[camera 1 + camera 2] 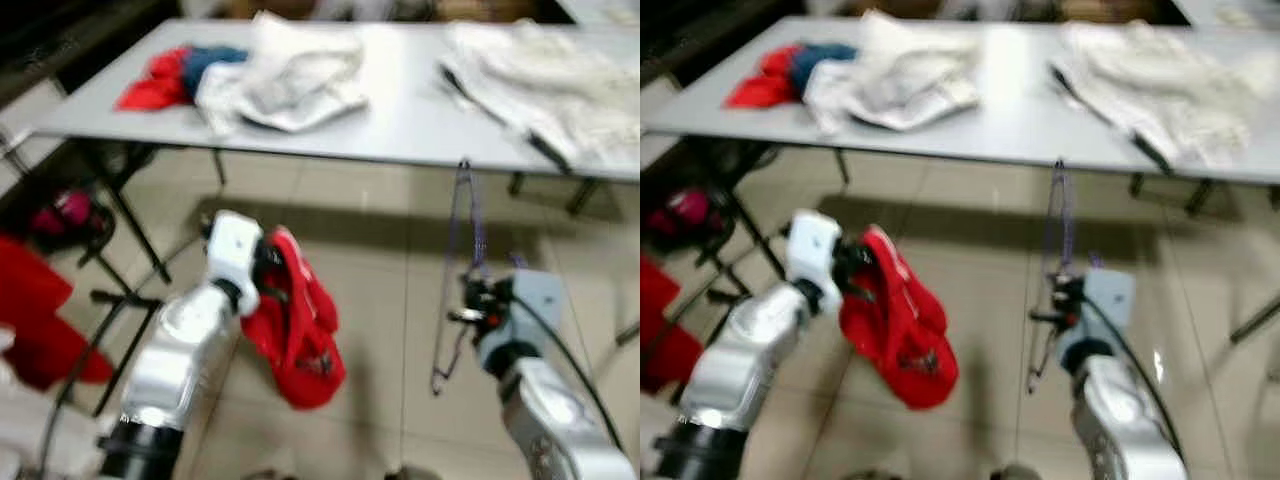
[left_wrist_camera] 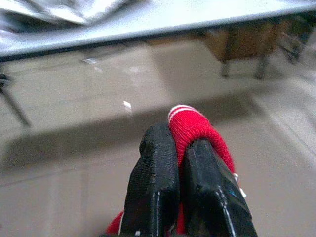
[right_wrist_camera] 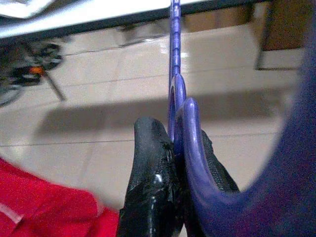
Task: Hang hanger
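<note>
My left gripper [image 1: 272,272] is shut on a red garment [image 1: 297,335] that hangs down from it above the tiled floor; in the left wrist view the black fingers [image 2: 155,168] pinch its ribbed red cuff [image 2: 190,126]. My right gripper [image 1: 470,305] is shut on a thin purple hanger [image 1: 462,240], which stands upright with its top near the table edge. In the right wrist view the hanger's purple wire [image 3: 177,98] runs between the fingers [image 3: 153,163]. The two grippers are held apart, level with each other, in front of the table.
A long grey table [image 1: 400,110] stands ahead with a red and blue cloth [image 1: 165,75] and white garments [image 1: 300,70] on it, more white clothes [image 1: 560,85] at the right. A black rack with red cloth [image 1: 35,310] stands at the left. Tiled floor lies between.
</note>
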Available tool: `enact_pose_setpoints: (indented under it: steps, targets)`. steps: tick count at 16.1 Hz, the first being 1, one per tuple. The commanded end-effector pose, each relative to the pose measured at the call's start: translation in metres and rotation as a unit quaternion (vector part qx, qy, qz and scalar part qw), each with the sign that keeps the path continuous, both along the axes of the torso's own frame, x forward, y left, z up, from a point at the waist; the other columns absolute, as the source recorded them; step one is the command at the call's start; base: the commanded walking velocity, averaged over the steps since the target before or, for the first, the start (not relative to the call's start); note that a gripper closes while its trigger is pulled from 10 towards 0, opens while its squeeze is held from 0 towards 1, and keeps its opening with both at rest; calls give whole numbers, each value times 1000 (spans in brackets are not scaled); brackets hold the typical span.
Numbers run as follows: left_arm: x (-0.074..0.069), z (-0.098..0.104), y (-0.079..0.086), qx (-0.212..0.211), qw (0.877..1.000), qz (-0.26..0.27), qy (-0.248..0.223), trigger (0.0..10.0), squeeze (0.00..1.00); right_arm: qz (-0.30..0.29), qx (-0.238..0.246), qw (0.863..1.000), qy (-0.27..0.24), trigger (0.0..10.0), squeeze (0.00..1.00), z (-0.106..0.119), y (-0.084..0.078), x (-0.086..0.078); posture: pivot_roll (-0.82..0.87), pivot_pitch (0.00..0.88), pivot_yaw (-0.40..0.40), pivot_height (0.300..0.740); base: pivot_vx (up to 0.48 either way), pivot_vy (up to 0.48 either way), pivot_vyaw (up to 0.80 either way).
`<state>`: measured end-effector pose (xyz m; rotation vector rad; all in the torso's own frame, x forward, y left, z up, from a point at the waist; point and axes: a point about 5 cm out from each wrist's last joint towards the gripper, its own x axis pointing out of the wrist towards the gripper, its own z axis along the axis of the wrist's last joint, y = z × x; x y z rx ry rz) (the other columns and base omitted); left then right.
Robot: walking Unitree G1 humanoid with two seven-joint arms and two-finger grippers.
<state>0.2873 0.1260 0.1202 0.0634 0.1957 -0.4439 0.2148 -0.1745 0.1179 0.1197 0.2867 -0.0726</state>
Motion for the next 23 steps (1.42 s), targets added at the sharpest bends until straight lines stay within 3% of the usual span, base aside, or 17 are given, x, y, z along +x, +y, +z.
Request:
enact_pose_setpoints:
  steps: [1,4,6,8,9,11,12,13,16,18,20,23]
  targets:
    - [6,13,8,8,999,9,-30,10000,0,13,1,1000,-1,10000,0,0,7,2,-5,69,81,740,0,360,-800]
    - [11,20,12,-3,999,24,-35,10000,0,32,4,999,-5,10000,0,4,10,3,-10,84,90,740,0,361,-800]
    - [3,11,9,0,1000,17,-21,10000,0,18,-2,1000,5,10000,0,-2,2,-1,-24,66,105,740,0,349,-800]
    - [-4,10,10,-41,998,41,-8,10000,0,1,19,1000,-8,10000,0,3,1,-1,-29,61,105,740,0,0,-634]
    - [-5,10,9,-42,998,40,-8,10000,0,-4,20,1000,-15,10000,0,4,0,0,-27,62,93,740,0,0,-431]
    - [0,16,9,-35,998,40,-25,10000,0,18,13,999,-24,10000,0,9,7,9,-13,72,76,740,0,0,0]
    - [1,18,7,-40,998,44,-32,10000,0,32,-32,999,-30,10000,0,9,7,13,-14,62,71,740,0,0,0]
    - [0,18,6,-44,998,43,-33,10000,0,35,-47,998,-29,10000,0,8,5,14,-19,52,73,740,0,0,0]
    - [7,24,7,-58,996,48,-37,10000,0,59,6,997,-55,10000,0,16,11,17,-25,34,72,740,315,0,0]
    - [15,34,16,-45,996,53,-52,10000,0,86,7,995,-55,10000,0,18,18,19,-25,41,66,740,379,0,0]
    - [16,33,16,-28,997,50,-55,10000,0,84,-5,995,-47,10000,0,11,13,17,-29,23,72,740,382,0,0]
    - [20,39,10,-39,997,38,-59,10000,0,84,6,994,-63,10000,0,20,10,18,-35,17,69,740,397,0,0]
